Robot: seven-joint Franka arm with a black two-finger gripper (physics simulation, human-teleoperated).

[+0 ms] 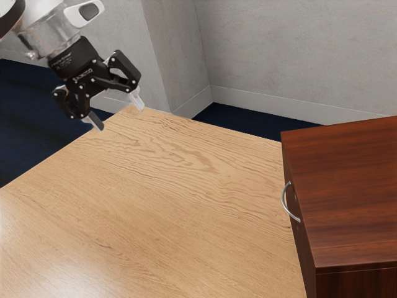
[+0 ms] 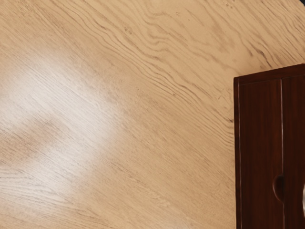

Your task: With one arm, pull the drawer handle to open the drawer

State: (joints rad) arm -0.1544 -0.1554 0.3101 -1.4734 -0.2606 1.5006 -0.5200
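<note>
Gripper (image 1: 118,113): black, fingers (image 1: 137,101) spread wide, nothing between them; hanging above the far corner of the table, well apart from the cabinet, off to the exterior view's left of it and higher than its top.
Cabinet (image 1: 347,180): dark reddish wood, standing on the table at the exterior view's right edge.
Drawer handle (image 1: 289,202): curved silver bar on the cabinet's face that looks toward the gripper; untouched, well apart from the fingertips and lower than them.
Drawer (image 1: 302,239): front flush with the cabinet's body, shut as far as can be told.
Table (image 1: 155,198): light wood with wavy grain, carrying the cabinet; a wide stretch of its top between the cabinet and the gripper.
Wrist view: cabinet (image 2: 267,143) off to one side of the hand, pale table (image 2: 119,119) grain beside it.
Room: grey walls (image 1: 298,43) and dark blue floor (image 1: 248,121) behind the cabinet.
</note>
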